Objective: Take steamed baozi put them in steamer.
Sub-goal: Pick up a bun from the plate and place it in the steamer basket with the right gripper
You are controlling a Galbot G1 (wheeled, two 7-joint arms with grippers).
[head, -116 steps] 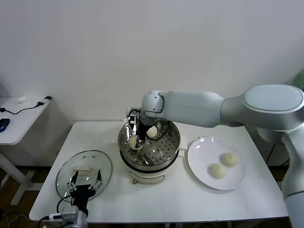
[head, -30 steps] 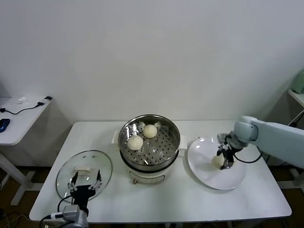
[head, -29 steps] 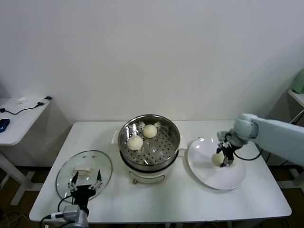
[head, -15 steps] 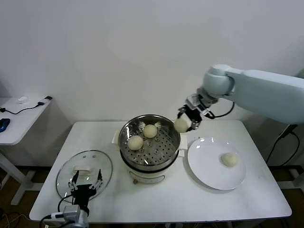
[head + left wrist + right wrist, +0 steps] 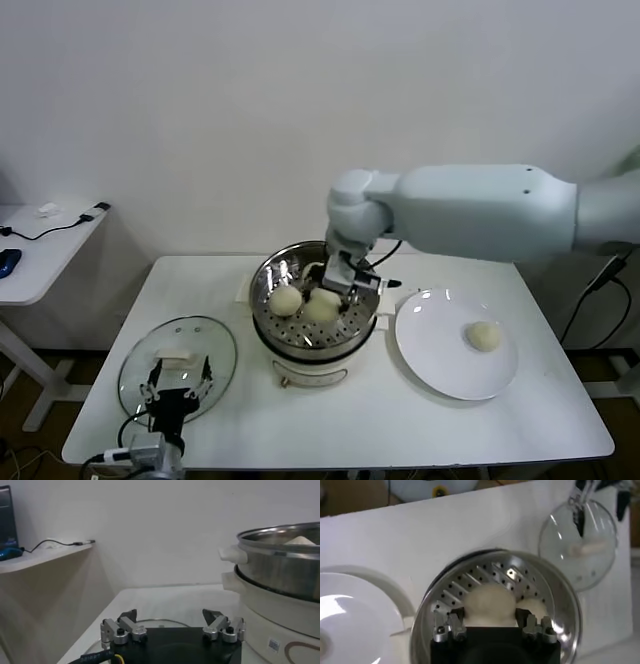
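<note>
My right gripper pinches a baozi on its way down into the steamer, beside earlier buns | left gripper spread empty, parked above glass lid.

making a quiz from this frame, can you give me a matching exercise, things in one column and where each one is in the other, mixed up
Things:
1. right gripper
2. left gripper
3. lone baozi
4. glass lid

Places or states:
A. on the white plate
B. flat on the table, left of the steamer
C. over the steamer, shut on a baozi
D. open, parked over the lid's near edge

Pairs: 1-C, 2-D, 3-A, 4-B
</note>
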